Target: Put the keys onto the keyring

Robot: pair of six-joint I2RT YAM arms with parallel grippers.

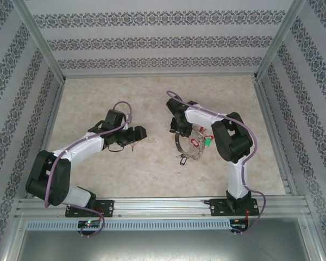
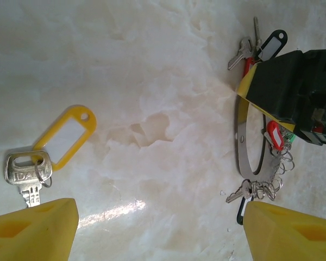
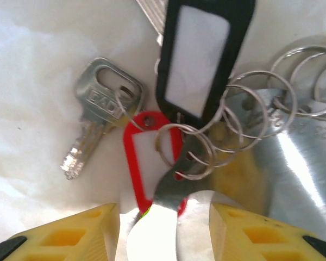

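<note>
We see the loose key (image 2: 26,169) with its yellow tag (image 2: 65,136) lying flat on the worktop (image 2: 152,70). It is just ahead of one finger (image 2: 35,228) of the left jaws, which stand wide open and hold nothing. The key sits off to that side rather than between them. Well apart from it, the keyring (image 2: 240,142) lies under the right arm, strung with small split rings (image 3: 250,103), a red tag (image 3: 145,163), a black tag (image 3: 204,54) and a silver key (image 3: 98,106). The right jaws are part open and straddle the ring's flat metal band, but we cannot tell whether their pads actually press on it. Our first worry is the pick. The key is thin and lies flat on a hard, glossy surface, so closing from this offset would likely shove it aside. It might also catch the plastic tag alone, leaving the key to dangle and swing on its little ring. Our second worry is the band. If the right hold is loose, we expect it to twist or slide as soon as anything is pushed against its end. The rings already strung crowd close to the jaws, so tilting the band could let them slip off or block the way in. Bringing the key across also puts both arms into one tight spot, where we judge a bump likely.
</note>
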